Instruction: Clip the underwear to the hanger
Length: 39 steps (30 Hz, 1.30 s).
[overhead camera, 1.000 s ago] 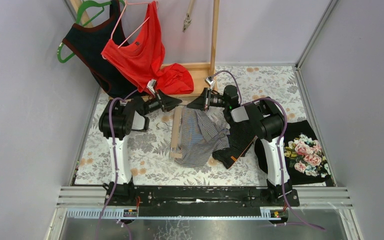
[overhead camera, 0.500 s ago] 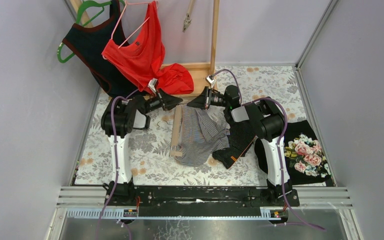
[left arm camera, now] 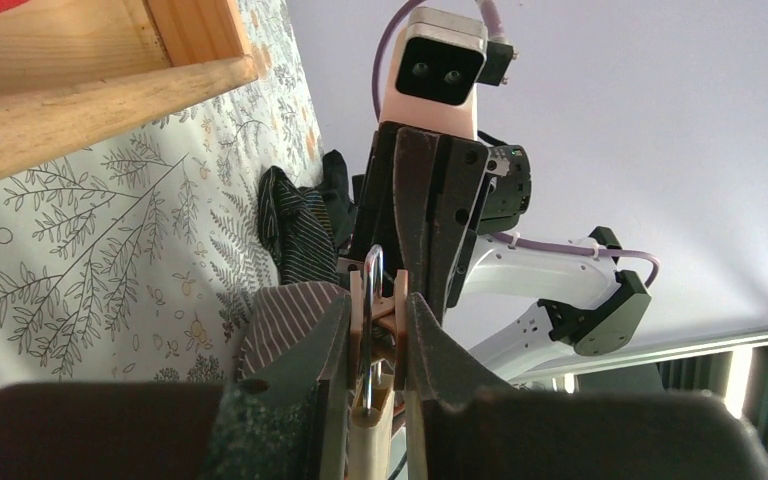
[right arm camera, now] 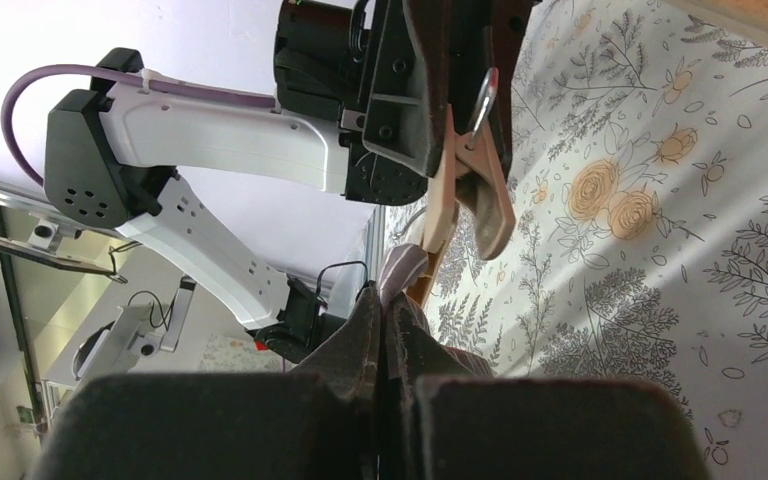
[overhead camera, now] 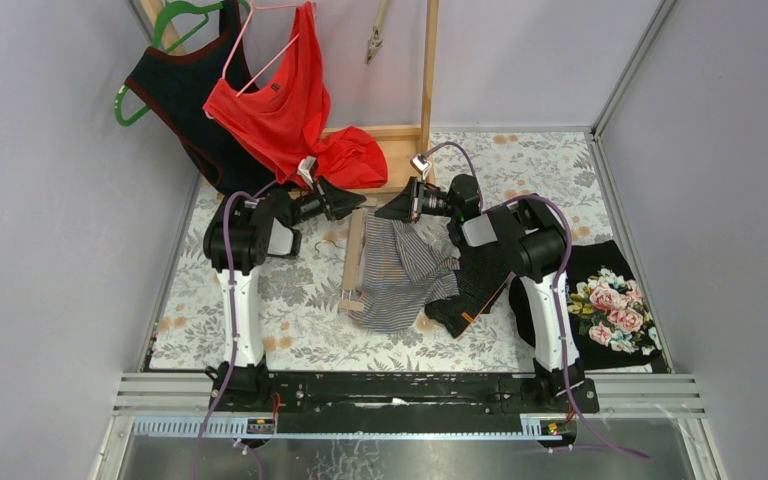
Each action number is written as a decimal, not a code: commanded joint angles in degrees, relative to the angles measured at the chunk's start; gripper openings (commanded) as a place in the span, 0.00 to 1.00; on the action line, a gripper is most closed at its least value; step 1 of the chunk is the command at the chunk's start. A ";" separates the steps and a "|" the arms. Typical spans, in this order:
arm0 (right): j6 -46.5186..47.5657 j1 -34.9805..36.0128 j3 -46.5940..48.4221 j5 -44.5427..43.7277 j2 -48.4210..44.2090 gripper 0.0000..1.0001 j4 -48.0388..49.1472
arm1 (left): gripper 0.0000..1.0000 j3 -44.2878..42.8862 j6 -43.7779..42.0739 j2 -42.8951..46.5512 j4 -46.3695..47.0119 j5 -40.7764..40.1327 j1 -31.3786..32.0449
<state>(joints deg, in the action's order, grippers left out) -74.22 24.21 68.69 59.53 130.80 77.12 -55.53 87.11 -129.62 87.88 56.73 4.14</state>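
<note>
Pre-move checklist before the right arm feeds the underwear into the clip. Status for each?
1. Left claw clamped on the clip: ok.
2. Clip mouth open: ok, its halves splay apart in the right wrist view.
3. Right claw pinching the striped underwear: ok.
4. Fabric edge inside the clip mouth: not ok, it sits just short of it.
5. The two claws clear of each other: ok, close but apart from above.

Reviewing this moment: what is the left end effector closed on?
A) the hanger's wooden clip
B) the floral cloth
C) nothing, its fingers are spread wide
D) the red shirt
A: in the left wrist view the left end effector has a finger pressed against each side of the wooden clip, squeezing it.
</note>
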 commanded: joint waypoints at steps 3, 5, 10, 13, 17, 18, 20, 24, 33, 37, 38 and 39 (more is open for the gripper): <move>-0.20 -0.22 0.59 1.04 0.70 0.00 4.15 | 0.00 -0.46 1.36 2.40 4.59 1.52 0.52; -0.15 -0.19 0.83 1.05 0.75 0.00 3.90 | 0.00 0.13 1.17 2.89 4.59 1.62 0.51; -0.14 -0.29 1.57 1.05 1.01 0.00 3.57 | 0.00 1.63 0.53 4.18 4.56 1.60 0.59; -0.12 -0.23 1.83 1.10 1.12 0.00 3.56 | 0.00 2.53 0.21 4.66 4.64 1.88 0.76; -0.15 -0.21 1.97 1.11 1.07 0.00 3.65 | 0.00 3.31 -0.18 4.75 4.66 2.11 0.88; -0.15 -0.21 2.01 1.09 1.04 0.00 3.61 | 0.00 3.51 -0.35 4.66 4.59 2.20 0.91; 0.15 -0.27 2.10 1.20 0.94 0.00 3.22 | 0.00 3.74 -0.49 4.48 4.60 2.25 0.98; 0.48 -0.22 2.24 1.29 0.99 0.00 2.67 | 0.00 4.08 -0.76 4.38 4.67 2.34 0.93; 1.19 -0.79 2.15 1.43 1.34 0.00 2.01 | 0.00 4.35 -0.58 5.26 4.67 2.92 1.09; 1.44 -1.42 1.96 1.55 1.27 0.00 2.09 | 0.00 4.63 -0.63 5.60 4.72 3.14 1.08; 1.47 -1.60 1.92 1.56 1.22 0.00 2.09 | 0.00 4.76 -0.63 5.65 4.66 3.28 1.09; 1.59 -1.76 1.88 1.56 1.17 0.00 2.07 | 0.00 4.91 -0.65 5.77 4.66 3.23 1.05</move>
<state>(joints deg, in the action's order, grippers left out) -74.06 23.66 68.95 60.20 132.27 76.99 -51.48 86.74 -126.37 87.88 58.08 4.84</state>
